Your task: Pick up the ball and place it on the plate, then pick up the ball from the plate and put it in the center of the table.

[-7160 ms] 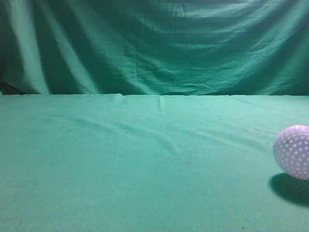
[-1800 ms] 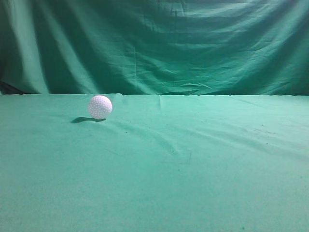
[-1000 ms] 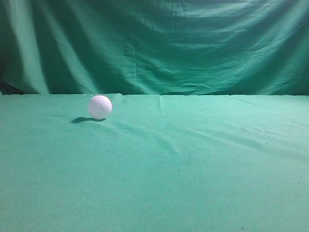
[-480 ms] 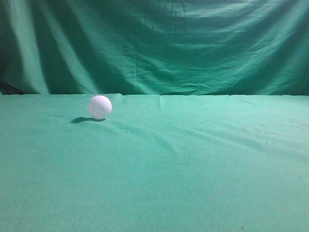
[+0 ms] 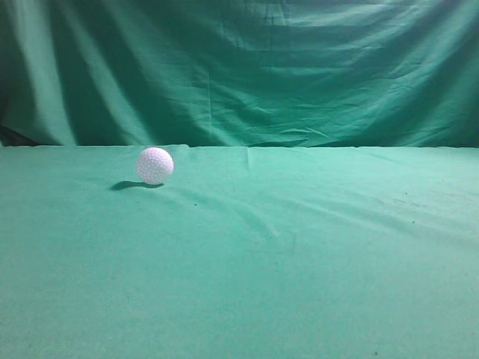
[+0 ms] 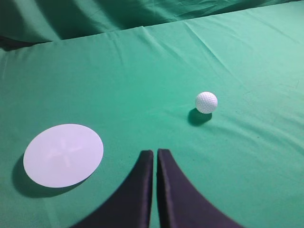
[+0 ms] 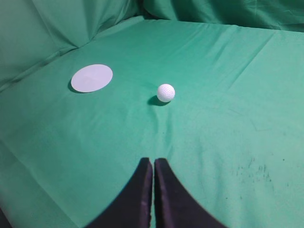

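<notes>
The white dimpled ball rests on the green cloth table, left of middle and toward the back in the exterior view. It also shows in the left wrist view and the right wrist view. A flat white round plate lies on the cloth to the left of the ball; the right wrist view shows it too. My left gripper is shut and empty, well short of the ball. My right gripper is shut and empty, also apart from the ball. Neither gripper shows in the exterior view.
A draped green backdrop curtain hangs behind the table. The cloth has shallow wrinkles near the middle and small dark specks at the right.
Several seconds ago the ball was close to the camera at the right edge; it now sits far left near the back. Over the last two seconds nothing has visibly moved.
</notes>
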Robot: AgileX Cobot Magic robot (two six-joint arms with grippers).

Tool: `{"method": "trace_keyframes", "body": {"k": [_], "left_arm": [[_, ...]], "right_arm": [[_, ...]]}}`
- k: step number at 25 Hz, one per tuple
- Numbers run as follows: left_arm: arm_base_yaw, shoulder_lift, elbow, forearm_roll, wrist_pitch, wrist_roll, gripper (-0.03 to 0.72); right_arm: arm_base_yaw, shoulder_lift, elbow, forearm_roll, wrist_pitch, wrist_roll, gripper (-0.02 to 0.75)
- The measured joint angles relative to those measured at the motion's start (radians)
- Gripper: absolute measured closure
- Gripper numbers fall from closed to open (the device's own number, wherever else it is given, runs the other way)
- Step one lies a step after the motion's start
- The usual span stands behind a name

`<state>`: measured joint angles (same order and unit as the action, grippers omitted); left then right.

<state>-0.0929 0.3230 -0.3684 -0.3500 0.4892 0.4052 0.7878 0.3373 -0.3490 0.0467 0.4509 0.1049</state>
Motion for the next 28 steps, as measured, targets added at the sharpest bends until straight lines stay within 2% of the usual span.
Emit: {"method": "trace_keyframes", "body": {"k": [7, 17, 19, 23, 24, 25, 26, 27, 28], "left_arm": [[0.0, 0.0, 0.0, 0.0, 0.0, 0.0, 0.688], [0.0, 0.0, 0.0, 0.0, 0.0, 0.0, 0.688], [0.0, 0.0, 0.0, 0.0, 0.0, 0.0, 0.688], [0.0, 0.0, 0.0, 0.0, 0.0, 0.0, 0.688], [0.0, 0.0, 0.0, 0.0, 0.0, 0.0, 0.688], [0.0, 0.0, 0.0, 0.0, 0.0, 0.0, 0.688], [0.0, 0.0, 0.0, 0.0, 0.0, 0.0, 0.688], [0.0, 0.0, 0.0, 0.0, 0.0, 0.0, 0.688], [0.0, 0.0, 0.0, 0.0, 0.0, 0.0, 0.688]], "right_arm": [[0.0, 0.0, 0.002, -0.017, 0.019, 0.002, 0.738], [-0.014, -0.025, 0.002, -0.146, 0.057, 0.002, 0.738], [-0.06, -0.056, 0.004, -0.15, 0.057, 0.002, 0.738], [-0.207, -0.132, 0.059, -0.151, 0.014, 0.002, 0.738], [-0.251, -0.151, 0.089, -0.151, -0.007, 0.002, 0.689], [-0.297, -0.174, 0.117, -0.149, -0.024, 0.002, 0.738], [-0.336, -0.197, 0.155, -0.142, -0.052, 0.002, 0.738], [-0.382, -0.216, 0.194, -0.135, -0.073, 0.002, 0.689], [-0.426, -0.24, 0.232, -0.125, -0.1, 0.002, 0.689]]}}
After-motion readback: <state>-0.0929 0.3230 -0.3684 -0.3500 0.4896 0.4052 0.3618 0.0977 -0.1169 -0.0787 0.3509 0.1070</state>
